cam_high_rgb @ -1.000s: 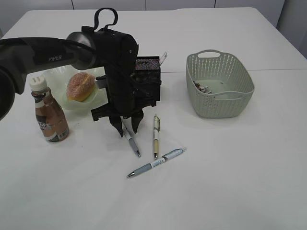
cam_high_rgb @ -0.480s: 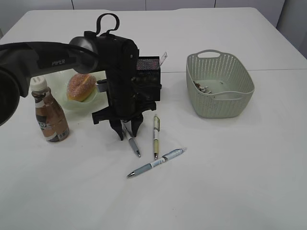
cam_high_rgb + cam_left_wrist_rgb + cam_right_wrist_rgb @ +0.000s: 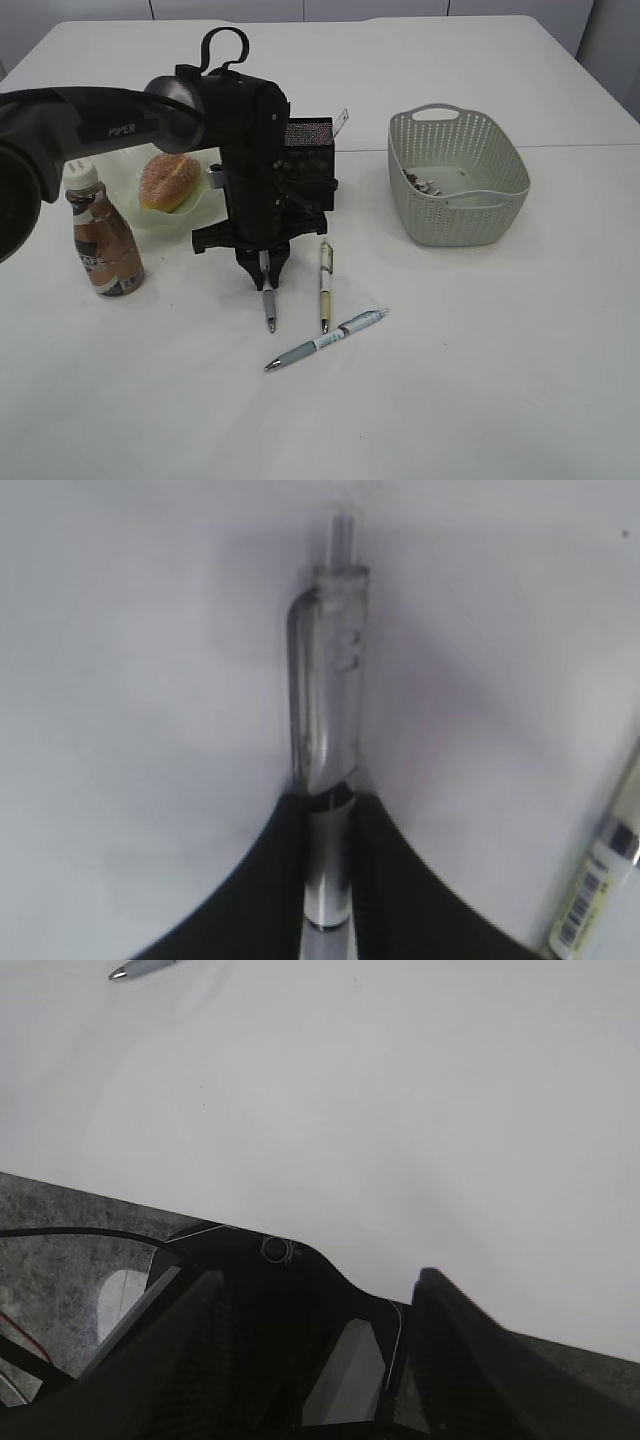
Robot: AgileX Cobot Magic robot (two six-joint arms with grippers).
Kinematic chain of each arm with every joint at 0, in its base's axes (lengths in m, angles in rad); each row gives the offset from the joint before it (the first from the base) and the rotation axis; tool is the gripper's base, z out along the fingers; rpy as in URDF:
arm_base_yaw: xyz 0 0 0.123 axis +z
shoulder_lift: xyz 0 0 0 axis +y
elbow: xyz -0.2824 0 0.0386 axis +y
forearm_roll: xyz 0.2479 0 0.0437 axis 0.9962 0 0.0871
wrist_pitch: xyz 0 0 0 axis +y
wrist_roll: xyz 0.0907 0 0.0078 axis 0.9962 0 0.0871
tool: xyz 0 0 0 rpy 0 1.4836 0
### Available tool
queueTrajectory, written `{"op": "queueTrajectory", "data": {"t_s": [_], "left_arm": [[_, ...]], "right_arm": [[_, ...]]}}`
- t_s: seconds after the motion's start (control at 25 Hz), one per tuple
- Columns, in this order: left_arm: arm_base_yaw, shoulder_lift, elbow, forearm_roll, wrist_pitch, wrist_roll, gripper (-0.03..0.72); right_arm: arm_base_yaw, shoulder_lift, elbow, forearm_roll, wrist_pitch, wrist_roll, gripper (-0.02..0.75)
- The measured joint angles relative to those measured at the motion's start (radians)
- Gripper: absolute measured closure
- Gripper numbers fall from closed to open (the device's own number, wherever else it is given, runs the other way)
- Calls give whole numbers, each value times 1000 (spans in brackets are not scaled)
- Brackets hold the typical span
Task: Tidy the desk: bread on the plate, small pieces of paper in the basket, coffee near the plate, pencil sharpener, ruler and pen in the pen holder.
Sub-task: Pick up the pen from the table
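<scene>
Clear plastic and a silver grip: that is the pen [image 3: 268, 296] your left hand [image 3: 264, 274] is pinching, its two black fingers [image 3: 250, 880] pressed onto the barrel from either side. In the left wrist view you see its transparent clip end with the push button pointing away from the hand, up the picture, and the metal band sitting right between the fingers. In the exterior view the pen's long axis runs almost straight toward the camera, its tip nearest you and resting on the white table [image 3: 480, 380].

Just beside it to the right lies a second pen [image 3: 325, 285], pale yellow-green, nearly parallel to the first. A third pen [image 3: 326, 341], light blue and grey, lies nearer the front edge, slanted so one end points front-left and the other back-right. None of the three touches another.

Behind the left arm you see the black mesh pen holder [image 3: 308, 135] with the clear ruler [image 3: 341, 121] sticking up from it at a tilt. The bread [image 3: 168, 181] sits on the green plate [image 3: 120, 160], the coffee [image 3: 103, 234] stands upright just in front of the plate, and the basket [image 3: 457, 177] stands well to the right with small pieces of paper [image 3: 425, 185] inside.

Your right hand [image 3: 318, 1345] hangs spread at the table's edge, holding nothing.
</scene>
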Motion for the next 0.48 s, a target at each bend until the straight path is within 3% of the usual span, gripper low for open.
{"op": "queueTrajectory", "data": {"t_s": [0.48], "left_arm": [[-1,0,-2,25,9,132,623]], "right_arm": [[0,0,0,0,0,0,289]]}}
